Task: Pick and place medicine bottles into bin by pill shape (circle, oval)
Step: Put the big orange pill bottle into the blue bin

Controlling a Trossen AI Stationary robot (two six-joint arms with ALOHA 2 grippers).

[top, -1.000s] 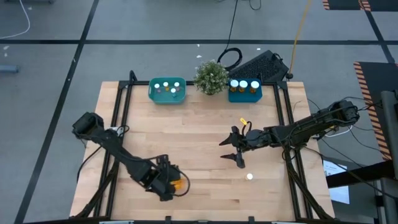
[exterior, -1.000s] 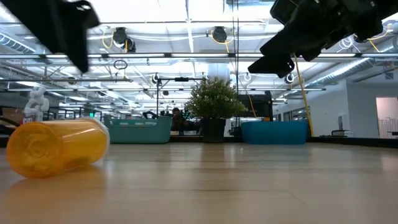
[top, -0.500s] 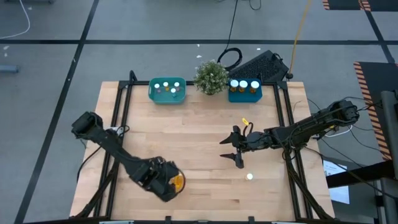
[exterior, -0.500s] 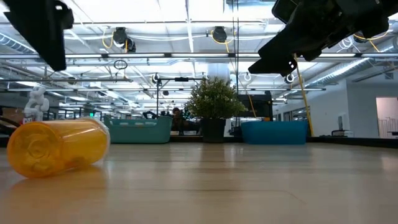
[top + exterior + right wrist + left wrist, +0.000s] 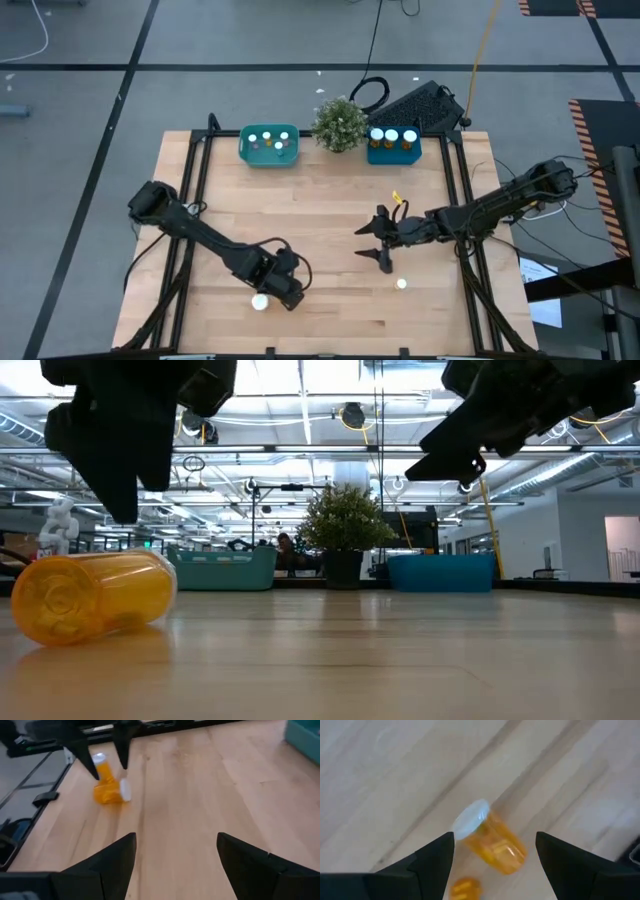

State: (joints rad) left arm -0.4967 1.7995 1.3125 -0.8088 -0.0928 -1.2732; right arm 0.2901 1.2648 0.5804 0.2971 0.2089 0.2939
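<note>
An amber medicine bottle (image 5: 496, 846) with a white cap (image 5: 470, 818) lies on its side on the wood table near the front left; the low view shows its bottom end (image 5: 88, 598). My left gripper (image 5: 285, 293) hangs open just above the bottle, a finger on either side, touching nothing. A second white cap (image 5: 260, 302) shows just left of this gripper. My right gripper (image 5: 372, 247) hovers open over the table's right half with nothing between its fingers. A small white-capped bottle (image 5: 401, 284) stands near it.
At the far edge stand a teal bin (image 5: 244, 148) holding several bottles, a blue bin (image 5: 393, 155) holding three, and a green potted plant (image 5: 340, 123) between them. A small yellow tag is on my right gripper's cable. Bare wood stretches across the table's middle.
My left gripper has shifted toward the table's right edge, now covering the lying amber bottle in the high view and uncovering the white cap on its left. The bottle has stayed where it was.
</note>
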